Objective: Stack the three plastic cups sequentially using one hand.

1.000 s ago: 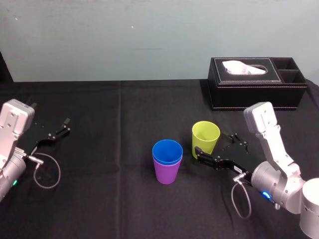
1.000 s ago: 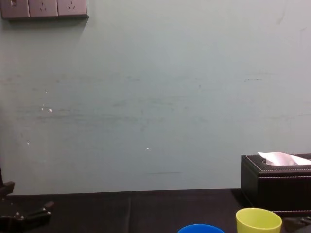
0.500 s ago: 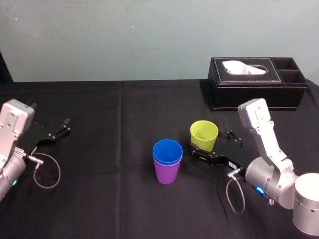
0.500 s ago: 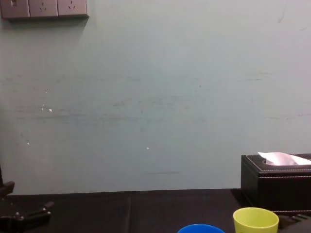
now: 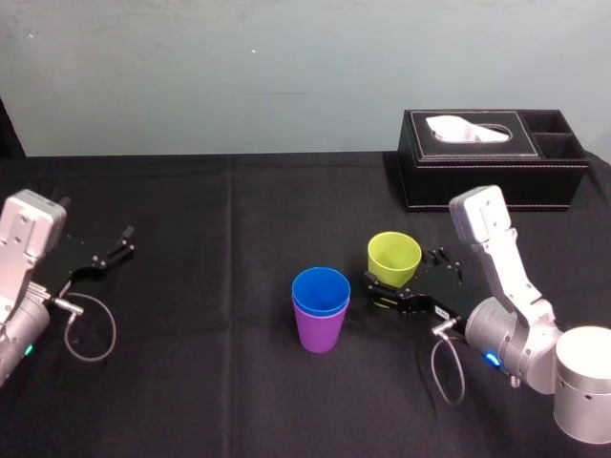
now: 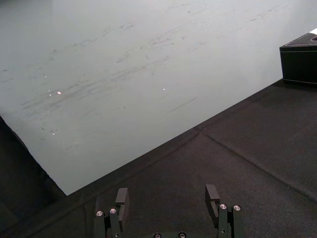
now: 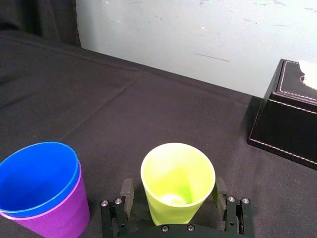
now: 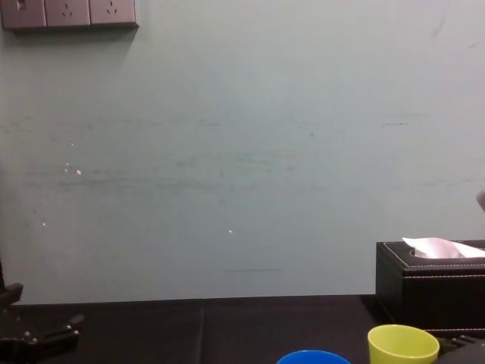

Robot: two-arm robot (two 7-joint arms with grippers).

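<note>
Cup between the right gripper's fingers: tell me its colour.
The cup flanked by the right gripper is plain lime yellow-green; best in right wrist view.

The lime cup looks smooth plastic, the tablecloth matt.

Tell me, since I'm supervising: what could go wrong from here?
1. The right end effector straddles the lime cup low on its tapered wall; closing could tip it or let it slip.
2. The blue cup nested in the purple cup stands close by; a low carry may knock it over.
</note>
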